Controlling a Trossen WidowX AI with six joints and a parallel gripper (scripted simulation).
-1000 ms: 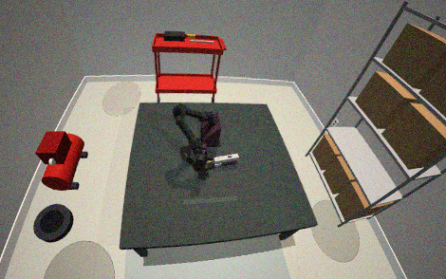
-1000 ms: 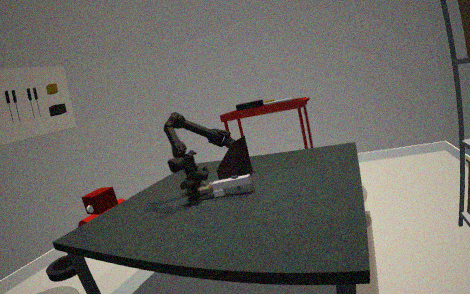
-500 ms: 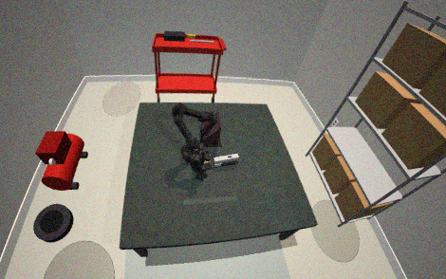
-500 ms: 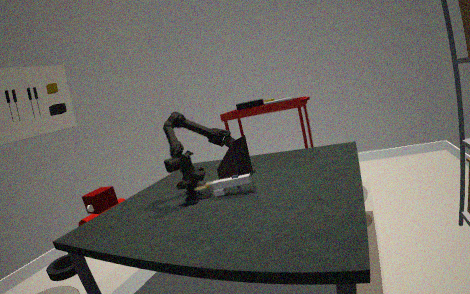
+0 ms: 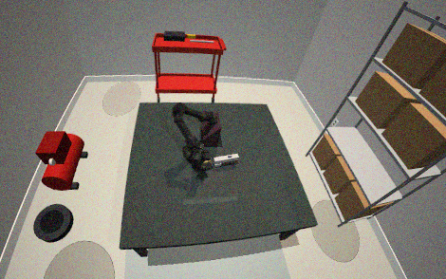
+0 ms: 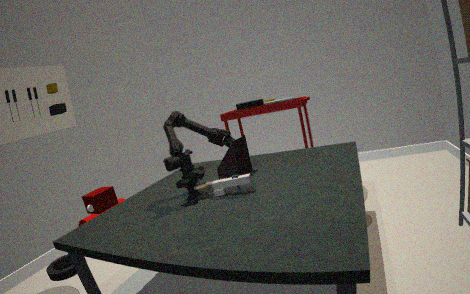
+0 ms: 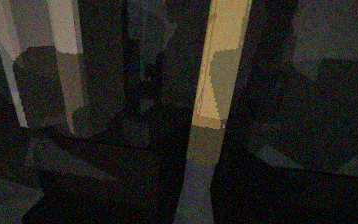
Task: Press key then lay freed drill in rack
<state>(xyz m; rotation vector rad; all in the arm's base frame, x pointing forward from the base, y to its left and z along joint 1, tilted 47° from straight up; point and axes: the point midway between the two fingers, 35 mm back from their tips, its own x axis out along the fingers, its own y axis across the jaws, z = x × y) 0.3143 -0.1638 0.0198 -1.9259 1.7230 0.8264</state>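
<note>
My gripper (image 5: 203,166) (image 6: 195,189) (image 7: 200,130) is low over the dark table (image 5: 165,228) (image 6: 274,245), shut on the yellowish shaft of the drill. The drill (image 5: 208,163) (image 6: 204,186) (image 7: 225,30) lies roughly level and runs out of the top of the wrist view. Its other end points to the white block (image 5: 224,160) (image 6: 224,187); whether the tip is still inside cannot be told. A small dark spot on top of the block may be the key (image 5: 230,157) (image 6: 234,177). I cannot make out the rack for certain.
A dark reddish upright panel (image 5: 211,130) (image 6: 236,159) stands behind the block, by the arm's base. A faint pale strip (image 5: 210,200) lies on the table nearer the front. A grey and brownish channelled shape (image 7: 67,70) is left of the drill in the wrist view.
</note>
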